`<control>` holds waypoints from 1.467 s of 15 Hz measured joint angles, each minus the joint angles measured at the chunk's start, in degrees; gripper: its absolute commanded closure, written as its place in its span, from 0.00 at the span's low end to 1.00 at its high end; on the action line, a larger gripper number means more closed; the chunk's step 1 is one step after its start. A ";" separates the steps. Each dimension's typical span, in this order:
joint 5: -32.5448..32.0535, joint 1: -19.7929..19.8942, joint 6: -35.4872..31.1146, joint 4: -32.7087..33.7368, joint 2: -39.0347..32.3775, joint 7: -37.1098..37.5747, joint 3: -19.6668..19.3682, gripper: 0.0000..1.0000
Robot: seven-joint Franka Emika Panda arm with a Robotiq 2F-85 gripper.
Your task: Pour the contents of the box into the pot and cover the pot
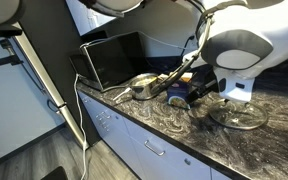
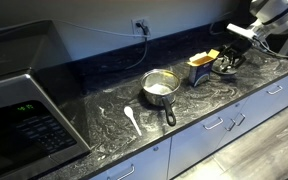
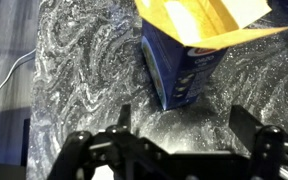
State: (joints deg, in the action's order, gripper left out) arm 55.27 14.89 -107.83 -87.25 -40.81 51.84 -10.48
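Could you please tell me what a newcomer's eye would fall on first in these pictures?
The blue box with open yellow flaps stands upright on the dark marbled countertop, straight ahead of the open fingers in the wrist view. In an exterior view the shiny steel pot sits uncovered farther along the counter, a white spoon lying beside it.
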 measured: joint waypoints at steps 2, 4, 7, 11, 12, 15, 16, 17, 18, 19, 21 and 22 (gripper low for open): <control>0.00 -0.23 0.00 0.66 -0.57 0.00 0.48 0.00; 0.00 -0.31 0.02 1.70 -1.44 0.00 1.06 0.00; 0.00 -0.38 0.13 3.80 -3.27 0.03 1.65 0.00; 0.00 -0.38 0.80 6.87 -6.06 0.14 2.22 0.00; -0.06 -0.38 1.30 7.56 -6.65 0.17 2.31 0.00; -0.41 -0.32 3.74 9.49 -8.02 0.26 2.40 0.00; -0.59 -0.28 4.72 10.14 -8.40 0.27 2.40 0.00; -0.78 -0.22 5.68 10.71 -8.71 0.28 2.40 0.00; -1.03 -0.17 6.73 11.31 -9.03 0.31 2.40 0.00; -1.18 -0.12 7.67 11.84 -9.33 0.32 2.40 0.00; -1.36 -0.08 9.25 12.86 -9.97 0.33 2.40 0.00; -1.36 -0.05 10.06 13.39 -10.32 0.33 2.40 0.00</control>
State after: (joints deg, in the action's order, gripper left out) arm 53.91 14.84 -97.77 -73.86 -51.13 52.17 -8.09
